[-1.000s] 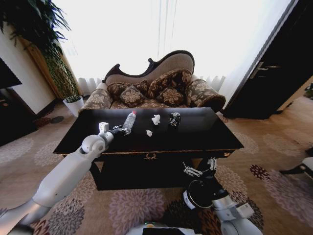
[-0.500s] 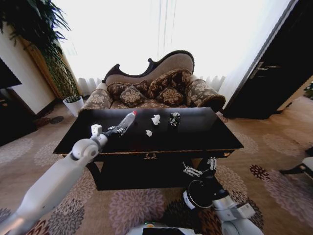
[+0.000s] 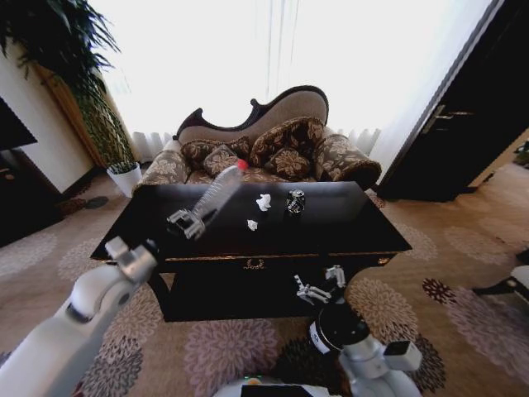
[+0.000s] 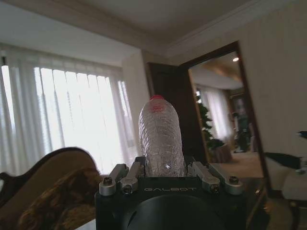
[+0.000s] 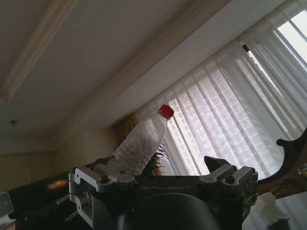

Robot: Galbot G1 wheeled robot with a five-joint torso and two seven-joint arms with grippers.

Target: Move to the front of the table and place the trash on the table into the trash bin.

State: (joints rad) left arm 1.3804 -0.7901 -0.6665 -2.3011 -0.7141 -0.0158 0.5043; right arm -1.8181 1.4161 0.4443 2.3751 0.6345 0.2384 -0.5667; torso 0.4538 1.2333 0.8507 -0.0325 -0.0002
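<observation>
**Bottle lifted clear of surface**

Left gripper [image 3: 183,223]: jaws clamped on bottle [image 3: 216,192] base, red cap tilted up, raised above the surface [image 3: 355,223] for carrying. Right gripper [image 3: 318,285]: jaws apart, moving above trash bin [image 3: 331,331]. Paper balls [image 3: 263,201], can [image 3: 295,199]: on surface.

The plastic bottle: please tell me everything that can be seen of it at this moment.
The plastic bottle is clear, with a ribbed, crinkled body and a red cap. The left gripper is shut on its base end, and nothing else touches it. It is lifted off the black table and tilted, cap end up and pointing away from the robot toward the sofa. In the left wrist view it rises straight out between the fingers. It looks empty, though that is hard to confirm.
</observation>
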